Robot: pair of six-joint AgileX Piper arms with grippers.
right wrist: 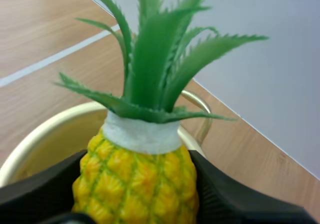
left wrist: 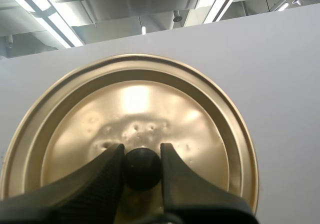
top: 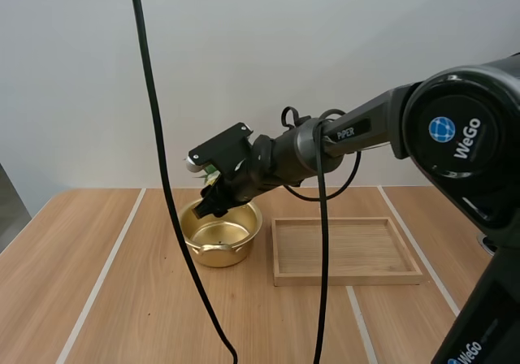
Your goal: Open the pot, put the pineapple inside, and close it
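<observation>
Brass-coloured pot [top: 223, 254], uncovered, on table [top: 122, 299] beside wooden tray [top: 348, 279]. Pineapple [right wrist: 136, 181] pinched at the body by right gripper [top: 211, 204], poised over the pot mouth. Lid [left wrist: 135, 109] held aloft by left gripper [left wrist: 142, 160], clamped on black knob [left wrist: 142, 170]. Advised: lower fruit centred, clear of rim, release only near the base. Fruit mostly hidden behind the arm in high view; pot floor below it visible; leafy crown possibly too tall for the lid.

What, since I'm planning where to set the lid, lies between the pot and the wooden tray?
Nothing: the high view shows a bare strip of table between the pot and the wooden tray.
</observation>
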